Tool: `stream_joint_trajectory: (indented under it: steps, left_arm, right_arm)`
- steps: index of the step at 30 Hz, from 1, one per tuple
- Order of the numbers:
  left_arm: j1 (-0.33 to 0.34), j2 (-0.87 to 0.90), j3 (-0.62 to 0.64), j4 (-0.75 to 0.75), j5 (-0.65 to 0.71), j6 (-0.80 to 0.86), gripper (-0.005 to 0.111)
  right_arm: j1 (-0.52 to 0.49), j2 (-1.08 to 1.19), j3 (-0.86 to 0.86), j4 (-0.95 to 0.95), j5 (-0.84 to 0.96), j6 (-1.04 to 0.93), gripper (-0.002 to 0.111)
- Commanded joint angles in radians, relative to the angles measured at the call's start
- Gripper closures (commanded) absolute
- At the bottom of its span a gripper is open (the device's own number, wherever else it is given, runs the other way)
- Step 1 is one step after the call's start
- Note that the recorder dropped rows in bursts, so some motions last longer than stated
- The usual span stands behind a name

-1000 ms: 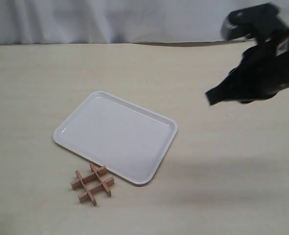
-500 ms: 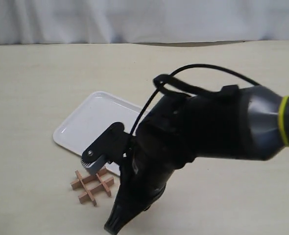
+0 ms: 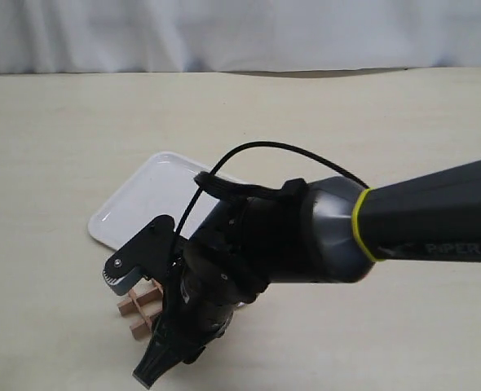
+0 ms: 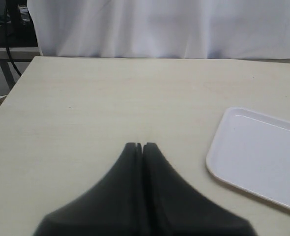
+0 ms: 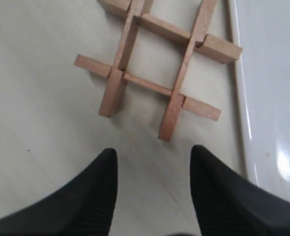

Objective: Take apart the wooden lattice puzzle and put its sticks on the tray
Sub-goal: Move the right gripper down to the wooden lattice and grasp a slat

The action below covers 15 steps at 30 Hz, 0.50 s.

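We note right gripper swung in from far right; now part open over wooden lattice puzzle (all sticks interlocked), on tabletop just beside tray. Left gripper clenched, empty. First grasp likely next.

- In the exterior view the right arm covers most of the puzzle; only its left corner shows.
- The same arm hides the near right part of the tray.
- In the left wrist view the tray runs off the picture's edge.
- In the right wrist view one end of the puzzle is cut off.
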Motion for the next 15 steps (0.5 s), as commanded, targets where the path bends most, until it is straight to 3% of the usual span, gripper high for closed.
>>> stream_joint_trajectory:
  steps: [1, 3, 7, 15]
  left_arm:
    - [-0.006, -0.001, 0.002, 0.001, -0.005, -0.003, 0.107]
    - [-0.006, -0.001, 0.002, 0.001, -0.005, -0.003, 0.107]
    - [-0.006, -0.001, 0.002, -0.001, -0.001, -0.003, 0.107]
    - [-0.006, -0.001, 0.002, -0.001, -0.001, -0.003, 0.107]
  right_arm:
    - [0.001, 0.026, -0.005, -0.026, -0.074, 0.02, 0.063]
    - [0.001, 0.028, -0.005, -0.026, -0.115, 0.032, 0.064]
    - [0.001, 0.028, -0.005, -0.098, -0.135, 0.05, 0.084]
    - [0.001, 0.05, -0.005, -0.108, -0.168, 0.062, 0.086]
